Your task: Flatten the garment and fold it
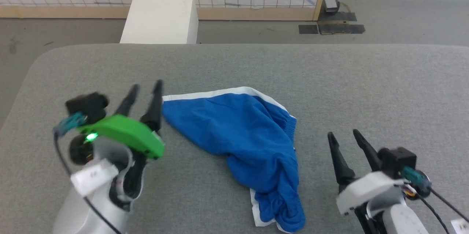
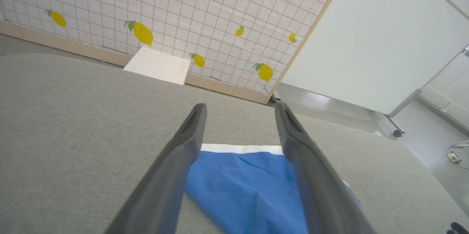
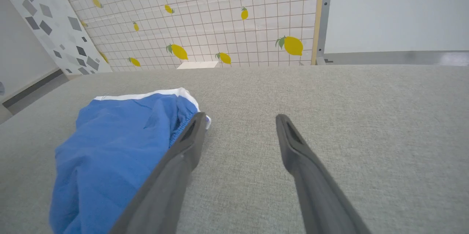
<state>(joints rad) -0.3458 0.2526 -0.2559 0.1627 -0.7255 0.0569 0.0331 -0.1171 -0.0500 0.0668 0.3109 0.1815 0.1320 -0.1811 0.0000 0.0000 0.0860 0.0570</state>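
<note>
A white box (image 1: 161,14) stands on the floor beyond the desk (image 1: 366,80); its top looks closed, and I cannot tell whether anything is inside. The garment (image 1: 234,131) lies on the desk's grey cover, roughly in the middle and between the two arms. Its far edge lies fairly flat and shows white trim. The near end is bunched into folds, and its lowest tip runs off the bottom of the head view. Part of the gathered waistband shows on the robot's right side; the rest is buried in the folds.

The left end effector (image 1: 146,84) has its fingers spread and holds nothing. It points at the garment's left corner, and from its wrist the blue cloth shows between the fingers. They do not touch it. The right end effector (image 1: 343,133) is also spread and empty, near the garment's right side.
</note>
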